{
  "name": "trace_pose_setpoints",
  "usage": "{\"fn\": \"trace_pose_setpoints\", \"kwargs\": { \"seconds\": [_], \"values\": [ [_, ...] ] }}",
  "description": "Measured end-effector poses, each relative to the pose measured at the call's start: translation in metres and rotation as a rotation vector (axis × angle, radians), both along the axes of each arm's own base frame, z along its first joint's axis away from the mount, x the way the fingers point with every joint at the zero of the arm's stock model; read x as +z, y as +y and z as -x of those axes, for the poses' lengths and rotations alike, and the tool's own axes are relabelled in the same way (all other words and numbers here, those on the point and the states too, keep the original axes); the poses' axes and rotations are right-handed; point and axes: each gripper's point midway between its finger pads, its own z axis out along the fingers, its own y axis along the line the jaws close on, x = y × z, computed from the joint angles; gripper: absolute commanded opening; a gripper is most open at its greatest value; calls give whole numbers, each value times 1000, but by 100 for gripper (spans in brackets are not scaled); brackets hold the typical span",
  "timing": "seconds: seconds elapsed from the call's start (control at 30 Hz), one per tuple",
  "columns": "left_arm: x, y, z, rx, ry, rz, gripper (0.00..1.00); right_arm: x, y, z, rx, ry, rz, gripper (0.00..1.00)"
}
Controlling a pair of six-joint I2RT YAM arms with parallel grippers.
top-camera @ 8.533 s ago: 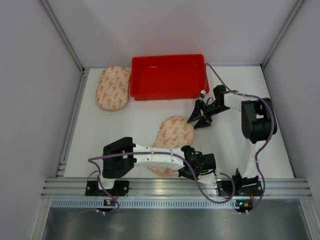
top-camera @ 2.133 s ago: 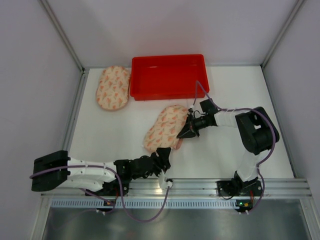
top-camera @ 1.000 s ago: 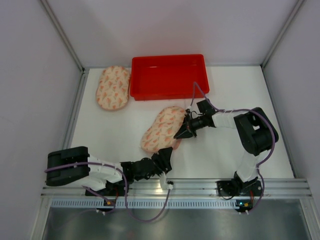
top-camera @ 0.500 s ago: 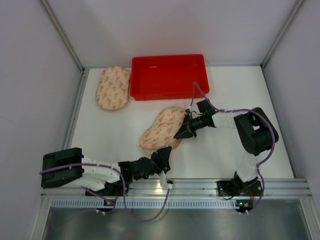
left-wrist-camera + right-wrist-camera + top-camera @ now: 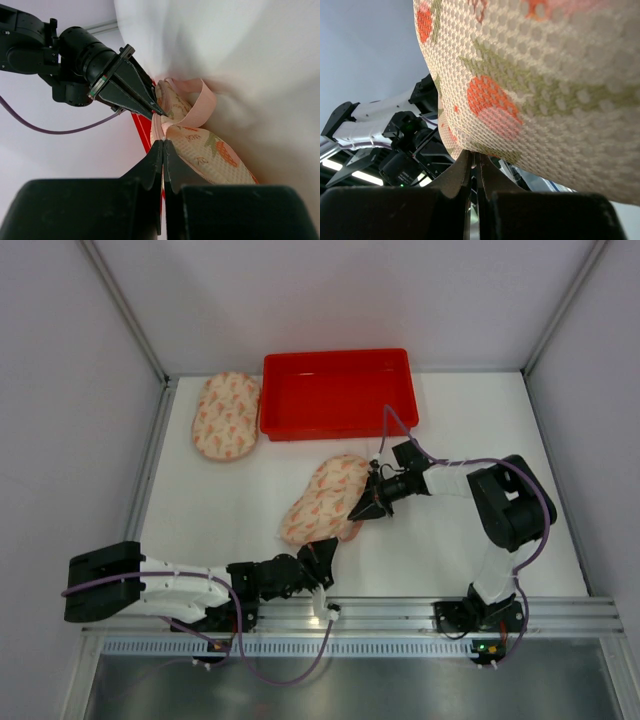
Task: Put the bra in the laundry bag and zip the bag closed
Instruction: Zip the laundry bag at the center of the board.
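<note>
Small printed lettering on mesh laundry bag (image 5: 210, 155), between the orange-and-green motifs, seen from left wrist camera: too blurred to make out. Nothing legible in top or right wrist views.

The carrot-print mesh laundry bag (image 5: 322, 502) lies diagonally on the table (image 5: 480, 410).

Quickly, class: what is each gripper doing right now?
Left gripper: shut on the laundry bag.
Right gripper: shut on the same bag.
</note>
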Motion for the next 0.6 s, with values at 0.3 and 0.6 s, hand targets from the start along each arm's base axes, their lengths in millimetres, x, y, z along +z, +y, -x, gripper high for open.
{"fn": "trace_pose_setpoints", "kwargs": {
  "seconds": [0.3,0.6],
  "values": [
    [-5,1,9,-28,84,-58,0,-4,-4,4,23,-16,22,0],
    [-19,19,39,-107,253,-167,0,0,-7,-6,51,-76,40,0]
  ]
}}
